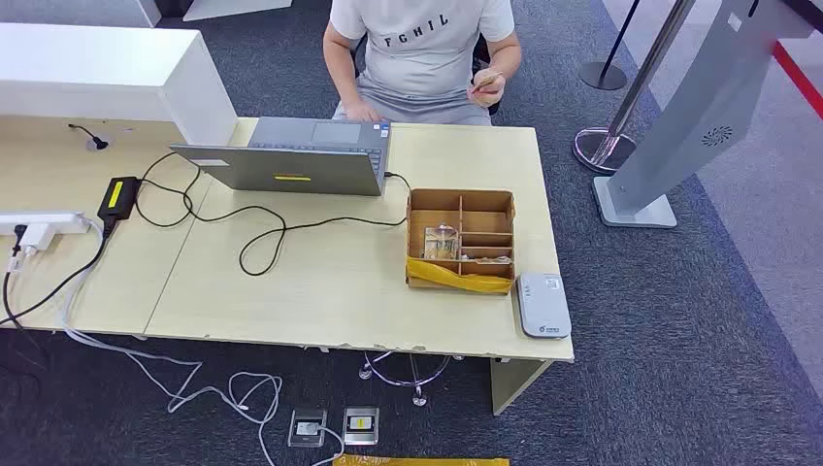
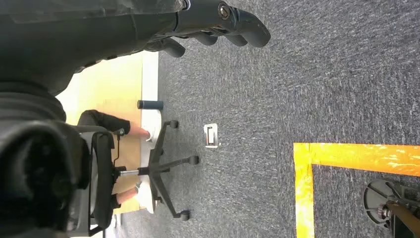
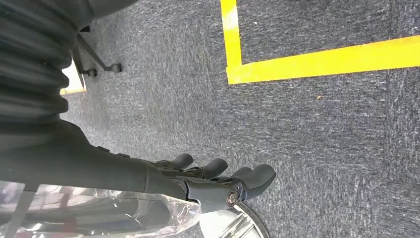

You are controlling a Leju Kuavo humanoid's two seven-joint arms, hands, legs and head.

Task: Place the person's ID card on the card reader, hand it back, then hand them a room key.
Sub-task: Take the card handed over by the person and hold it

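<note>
Across the table a seated person (image 1: 419,49) holds a small tan ID card (image 1: 484,83) in one raised hand. The white card reader (image 1: 543,304) lies at the table's near right corner. Beside it stands a brown divided box (image 1: 460,198) with key cards (image 1: 442,243) in a near compartment. My left hand (image 2: 218,25) hangs over the grey carpet, fingers loosely extended and holding nothing. My right hand (image 3: 218,181) also hangs over the carpet, its fingers apart with nothing in them.
An open grey laptop (image 1: 301,155) sits at the table's far middle, its black cable looping to an adapter (image 1: 120,197) and a power strip (image 1: 39,230). A kiosk stand (image 1: 679,126) and a stanchion (image 1: 607,146) stand right of the table. Yellow floor tape (image 3: 297,64) marks the carpet.
</note>
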